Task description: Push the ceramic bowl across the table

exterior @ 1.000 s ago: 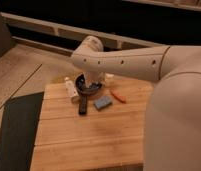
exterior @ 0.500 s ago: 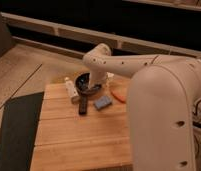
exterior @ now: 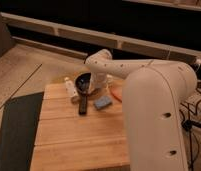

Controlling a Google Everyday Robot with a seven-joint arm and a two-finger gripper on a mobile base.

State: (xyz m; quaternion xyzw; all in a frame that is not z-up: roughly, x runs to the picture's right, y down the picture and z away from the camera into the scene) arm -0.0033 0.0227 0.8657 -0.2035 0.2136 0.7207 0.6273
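Ceramic bowl, at the table's far edge, was flanked closely by the gripper, presumably for pushing; gripper partly open.

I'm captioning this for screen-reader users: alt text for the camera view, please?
A robot arm reaches to a dark ceramic bowl at the far end of a wooden table, its end effector at the bowl's rim. A blue block and black bar lie nearby.

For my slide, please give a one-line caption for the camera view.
Robot arm reaches over the wooden table, its gripper at the dark ceramic bowl near the far edge.
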